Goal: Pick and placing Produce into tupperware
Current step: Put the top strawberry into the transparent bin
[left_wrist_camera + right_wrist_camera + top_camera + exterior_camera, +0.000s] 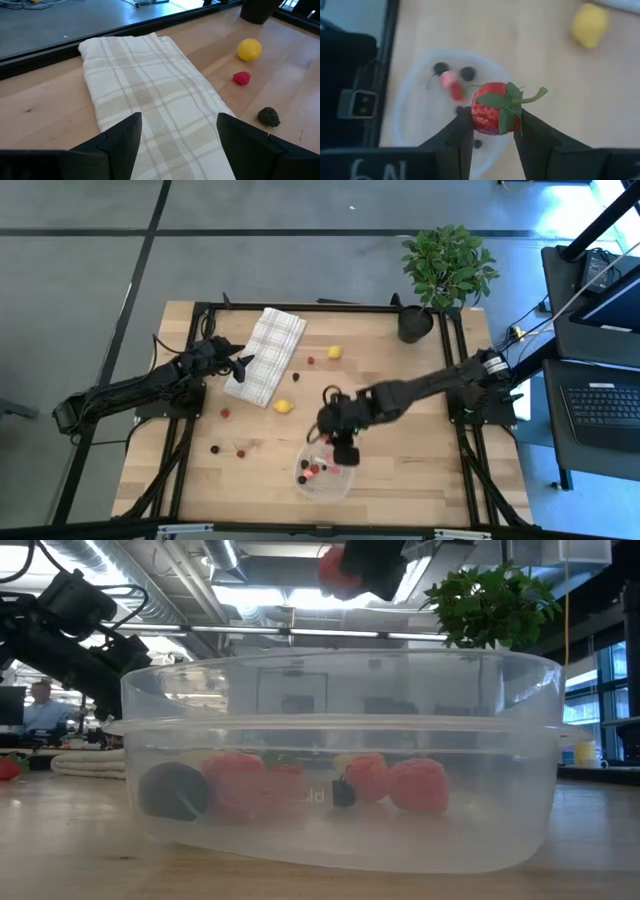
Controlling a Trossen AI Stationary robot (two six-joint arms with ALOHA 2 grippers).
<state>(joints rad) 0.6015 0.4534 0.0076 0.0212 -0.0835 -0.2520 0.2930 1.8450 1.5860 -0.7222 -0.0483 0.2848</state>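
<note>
Above the clear bowl (324, 474), near the front edge of the table (420, 470), we see the right gripper (345, 456) hanging with its fingers closed on one red strawberry (493, 108). The berry's green leaves and stem show only in the right wrist view. The low view shows it as a red spot (338, 570) high over the bowl's rim (340, 724).

In the bowl, the high view resolves only a few red and dark specks. The low view through the wall shows about three red berries (418, 786) and two dark ones (174, 790). The right wrist view adds a pink piece (448, 78) among dark balls.

Outside the bowl we count two lemons: one (334, 352) toward the far side, one (283, 406) just beside the checked cloth (265, 356). One red berry (311, 361) lies near the far lemon, another (225, 413) in front of the cloth, and a dark piece (215, 449) and a reddish piece (240, 452) farther forward.

The left gripper (240, 363) rests at the cloth's left edge. Its wrist view shows its fingers (122, 137) parted over the cloth (145, 100), holding nothing. That view also shows a lemon (249, 50), a pink raspberry (242, 78) and a blackberry (269, 116).

One potted plant (445, 270) stands at the far right corner.
</note>
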